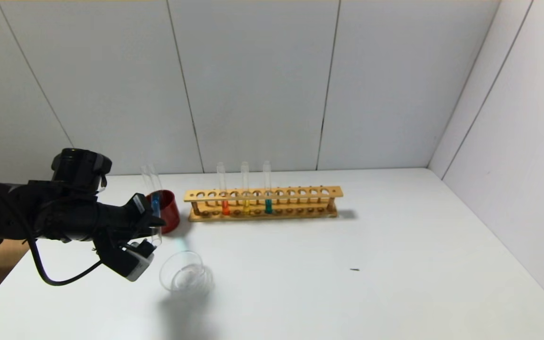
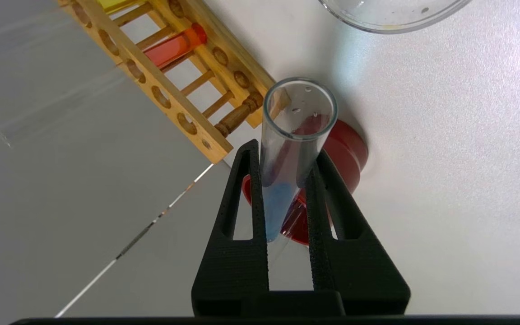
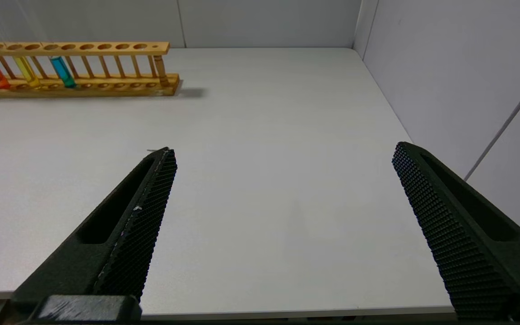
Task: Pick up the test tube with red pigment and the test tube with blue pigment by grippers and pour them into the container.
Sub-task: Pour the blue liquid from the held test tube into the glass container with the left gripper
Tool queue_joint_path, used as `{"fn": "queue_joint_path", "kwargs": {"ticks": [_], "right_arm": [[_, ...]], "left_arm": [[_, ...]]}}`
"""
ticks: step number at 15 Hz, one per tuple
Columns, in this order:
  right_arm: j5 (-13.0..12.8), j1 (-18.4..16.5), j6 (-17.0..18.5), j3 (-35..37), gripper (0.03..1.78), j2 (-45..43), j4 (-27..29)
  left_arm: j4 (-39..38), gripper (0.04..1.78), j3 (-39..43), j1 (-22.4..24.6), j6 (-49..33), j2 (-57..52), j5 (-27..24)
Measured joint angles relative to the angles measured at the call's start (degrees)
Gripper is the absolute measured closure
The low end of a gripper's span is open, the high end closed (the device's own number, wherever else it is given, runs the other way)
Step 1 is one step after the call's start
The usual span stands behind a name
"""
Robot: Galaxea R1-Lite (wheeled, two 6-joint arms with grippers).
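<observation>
My left gripper [image 1: 154,224] is shut on the test tube with blue pigment [image 1: 155,202] and holds it tipped over above the table, in front of the red cup and just left of the container [image 1: 168,278], a clear round dish. In the left wrist view the fingers [image 2: 242,189] clamp the tube [image 2: 278,203]; its open mouth is nearest the camera and the dish rim [image 2: 391,27] lies beyond. The test tube with red pigment [image 1: 225,207] stands in the wooden rack. My right gripper [image 3: 282,151] is open and empty over the table's front right edge.
The wooden rack [image 1: 300,192] stands at the back centre and also holds a yellow tube [image 1: 245,205] and a teal-green tube [image 1: 268,205]. A dark red cup [image 1: 172,212] stands left of the rack, behind the held tube. Walls enclose the back and right.
</observation>
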Motion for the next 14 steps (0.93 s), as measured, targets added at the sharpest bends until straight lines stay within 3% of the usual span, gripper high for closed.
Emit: {"fn": "queue_joint_path", "kwargs": {"ticks": [14], "right_arm": [[0.0,0.0,0.0,0.0,0.06,0.0,0.0]], "left_arm": [[-0.4,1.52,-0.9,-3.5,5.2,1.3,7.1]]}}
